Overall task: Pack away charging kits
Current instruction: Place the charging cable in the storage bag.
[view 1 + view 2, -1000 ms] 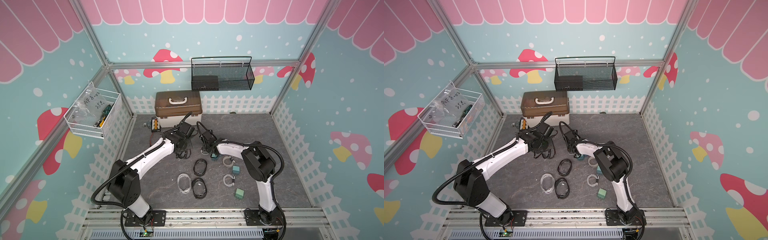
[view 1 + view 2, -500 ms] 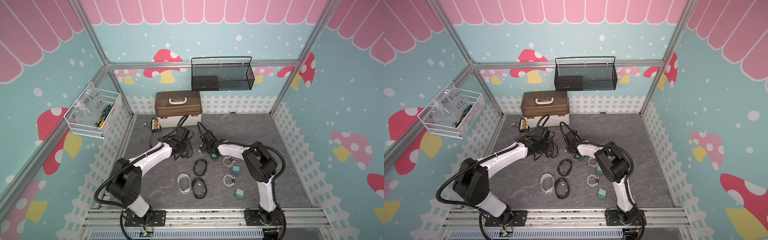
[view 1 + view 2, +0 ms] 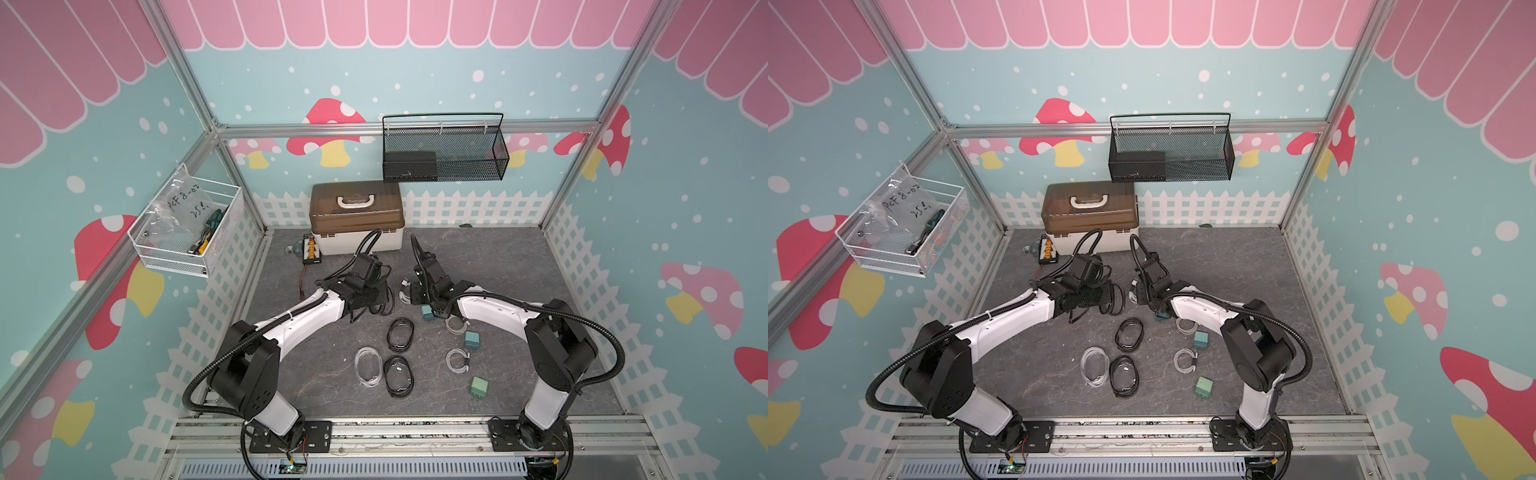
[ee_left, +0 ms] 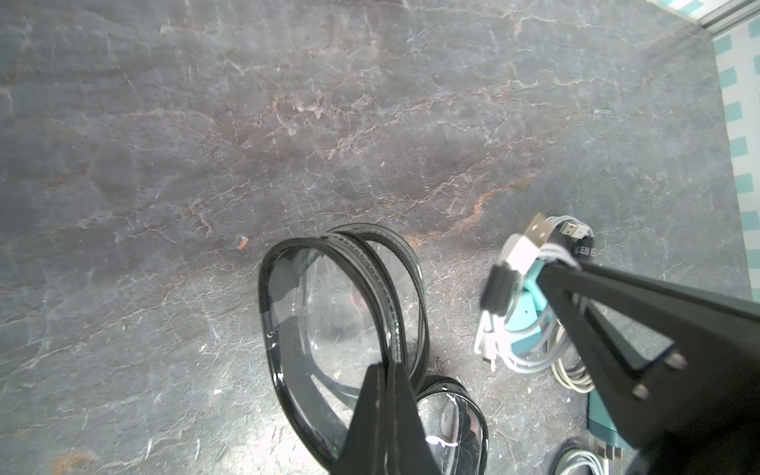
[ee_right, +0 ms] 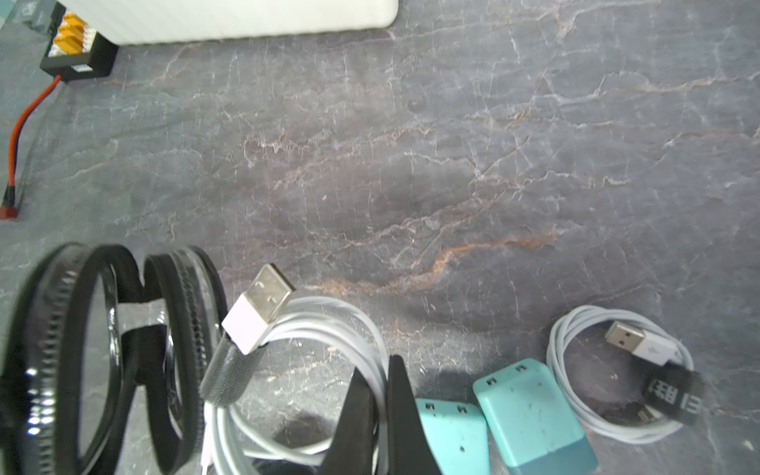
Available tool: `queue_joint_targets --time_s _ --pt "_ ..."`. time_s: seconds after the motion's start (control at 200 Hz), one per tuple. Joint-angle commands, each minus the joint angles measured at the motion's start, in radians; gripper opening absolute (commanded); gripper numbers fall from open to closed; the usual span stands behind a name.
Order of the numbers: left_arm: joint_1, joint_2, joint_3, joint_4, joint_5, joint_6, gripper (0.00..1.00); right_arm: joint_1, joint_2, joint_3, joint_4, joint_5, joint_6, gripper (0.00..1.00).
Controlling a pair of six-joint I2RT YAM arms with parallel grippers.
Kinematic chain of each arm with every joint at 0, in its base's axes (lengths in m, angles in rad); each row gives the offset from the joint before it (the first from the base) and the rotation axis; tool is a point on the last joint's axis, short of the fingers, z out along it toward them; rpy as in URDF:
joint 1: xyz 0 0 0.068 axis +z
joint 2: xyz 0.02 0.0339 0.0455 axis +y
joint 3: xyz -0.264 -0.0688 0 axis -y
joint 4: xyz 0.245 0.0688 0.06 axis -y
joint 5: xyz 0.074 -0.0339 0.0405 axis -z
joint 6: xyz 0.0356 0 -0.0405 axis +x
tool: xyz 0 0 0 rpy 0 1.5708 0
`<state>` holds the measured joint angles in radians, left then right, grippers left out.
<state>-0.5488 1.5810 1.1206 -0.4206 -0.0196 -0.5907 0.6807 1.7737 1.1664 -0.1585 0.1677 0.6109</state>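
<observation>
Two black, wedge-shaped fingers of the left gripper (image 4: 384, 370) are pinching tight on the rim of the held pouch (image 4: 337, 304) — an oval of glossy clear plastic edged with a black toothed zip band. They are keeping it upright on edge, its two zip edges standing apart. Whether it is touching the table (image 4: 288, 123) is not showing.

Just beside it, the right gripper (image 5: 378, 366) is clamping its tapered fingers on one side of the held cable (image 5: 325, 318). This is a smooth white cord wound in a round coil and bound by a fuzzy grey strap (image 5: 230, 374), with its flat metal plug (image 5: 269, 292) sticking up toward the pouch. A matte teal adapter (image 5: 448, 436) and a second adapter (image 5: 530, 419), blocky with rounded corners, are lying side by side next to those fingers on the veined grey slate-look surface.

Four pouches are showing in a top view: the held one, the middle pouch (image 3: 400, 334) and front pouch (image 3: 398, 376), both black-rimmed, and the white-rimmed pouch (image 3: 368, 365), these three lying flat. Three cables are showing — the held one, the loose cable (image 3: 455, 326) and the front cable (image 3: 449, 360). Three adapters are showing there: one by the right fingers, the mid adapter (image 3: 471, 340) and the front adapter (image 3: 478, 386).
</observation>
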Motion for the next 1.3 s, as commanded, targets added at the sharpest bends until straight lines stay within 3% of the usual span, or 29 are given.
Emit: queue_joint_targets --time_s 0.0,0.465,0.935,1.296 --pt "-0.001 -0.003 0.0 0.005 -0.01 0.03 0.0 0.012 -0.011 -0.013 0.026 -0.078 -0.039 0.0" --pt "-0.014 0.074 0.07 -0.047 0.022 0.046 0.0 0.037 0.064 0.081 -0.04 -0.053 -0.083 0.0" --pt "-0.013 0.044 0.001 0.122 0.272 0.052 0.0 0.038 0.105 0.074 -0.045 -0.014 -0.086 0.0" --pt "0.007 0.091 0.007 0.18 0.332 0.043 0.0 0.042 0.084 0.003 0.098 -0.153 -0.052 0.0"
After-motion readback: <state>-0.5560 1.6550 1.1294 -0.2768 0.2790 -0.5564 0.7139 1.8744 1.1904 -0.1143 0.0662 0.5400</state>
